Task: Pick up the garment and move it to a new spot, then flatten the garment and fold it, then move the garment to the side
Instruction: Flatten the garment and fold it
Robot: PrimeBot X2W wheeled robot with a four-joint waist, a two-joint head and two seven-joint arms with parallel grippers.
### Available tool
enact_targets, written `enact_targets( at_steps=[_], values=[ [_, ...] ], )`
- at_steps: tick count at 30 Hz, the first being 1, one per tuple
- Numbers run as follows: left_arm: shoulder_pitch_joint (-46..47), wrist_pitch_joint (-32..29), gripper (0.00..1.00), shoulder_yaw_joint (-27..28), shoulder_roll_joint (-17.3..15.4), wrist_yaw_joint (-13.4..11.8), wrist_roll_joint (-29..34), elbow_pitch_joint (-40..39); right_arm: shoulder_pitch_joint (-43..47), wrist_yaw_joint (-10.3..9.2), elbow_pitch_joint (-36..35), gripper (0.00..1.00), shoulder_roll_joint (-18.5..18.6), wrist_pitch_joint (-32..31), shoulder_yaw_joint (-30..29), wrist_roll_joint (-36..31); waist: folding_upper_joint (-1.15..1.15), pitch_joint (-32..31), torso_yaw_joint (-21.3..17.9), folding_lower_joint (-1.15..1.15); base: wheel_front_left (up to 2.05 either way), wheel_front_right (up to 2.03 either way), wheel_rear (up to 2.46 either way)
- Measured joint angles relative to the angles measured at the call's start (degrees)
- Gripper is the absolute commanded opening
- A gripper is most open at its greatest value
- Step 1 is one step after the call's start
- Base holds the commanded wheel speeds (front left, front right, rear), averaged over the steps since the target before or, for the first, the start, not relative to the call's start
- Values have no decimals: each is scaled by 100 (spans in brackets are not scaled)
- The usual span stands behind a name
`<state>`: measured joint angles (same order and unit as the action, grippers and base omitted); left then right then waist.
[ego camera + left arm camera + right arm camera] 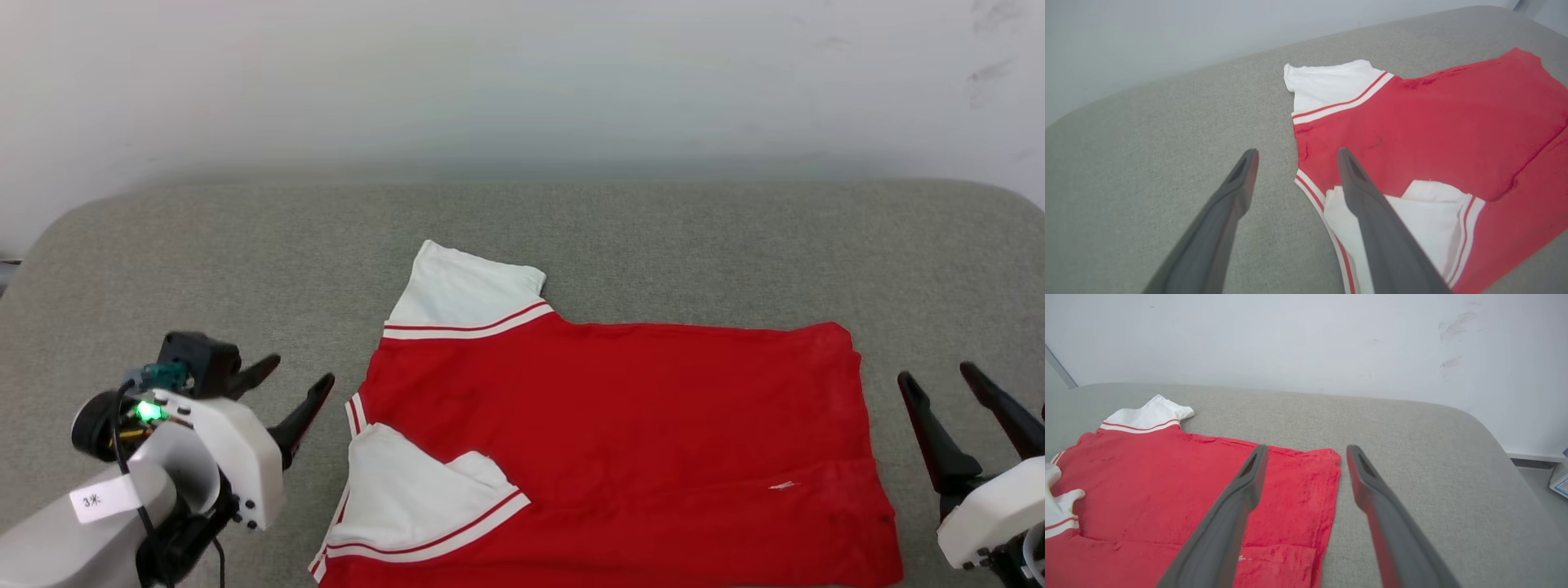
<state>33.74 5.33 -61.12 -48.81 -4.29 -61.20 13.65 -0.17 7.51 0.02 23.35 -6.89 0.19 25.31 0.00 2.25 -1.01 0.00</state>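
Note:
The garment (pixel 620 441), a red jersey with white sleeves and striped trim, lies spread on the grey cushion, collar to the left, hem to the right. One white sleeve (pixel 461 290) points away from me; the other (pixel 408 490) is folded onto the red body. My left gripper (pixel 298 371) hovers open just left of the collar edge, empty. Open as well, my right gripper (pixel 939 376) sits just right of the hem. In the left wrist view the garment (pixel 1433 122) lies beyond the left gripper (pixel 1296 153). The right wrist view has the garment (pixel 1167 477) under and left of the right gripper (pixel 1306 449).
The grey cushioned surface (pixel 204 245) has rounded far corners and ends at a pale wall (pixel 522 82). Bare cushion stretches behind the shirt and to both sides. A floor edge with a small boxed item (pixel 1560 479) shows past the cushion's right end.

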Motion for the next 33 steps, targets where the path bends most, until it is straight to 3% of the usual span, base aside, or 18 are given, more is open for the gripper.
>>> enact_targets(
  at_steps=[6,13,23,30,33],
  values=[
    [623,89,100,157,291,21,192,352,-56,0,-321,100,-602,700,-276,-609,0,200,-161,0,0,0,0],
    [1579,-583,100,185,489,435,226,955,-125,0,-612,100,-936,989,-129,-999,0,638,-408,0,0,0,0],
    [3089,-2554,100,56,523,980,31,1761,-443,0,-842,100,-1109,1058,114,-1250,0,1554,-817,1,0,0,0],
    [3847,-3913,100,-62,509,1093,-236,1938,-692,0,-860,100,-1170,1125,200,-1298,0,2166,-1089,1,0,0,0],
    [4109,-4214,100,-104,508,1114,-234,1971,-779,0,-839,100,-1176,1174,213,-1302,0,2391,-1187,1,0,0,0]
  ],
)
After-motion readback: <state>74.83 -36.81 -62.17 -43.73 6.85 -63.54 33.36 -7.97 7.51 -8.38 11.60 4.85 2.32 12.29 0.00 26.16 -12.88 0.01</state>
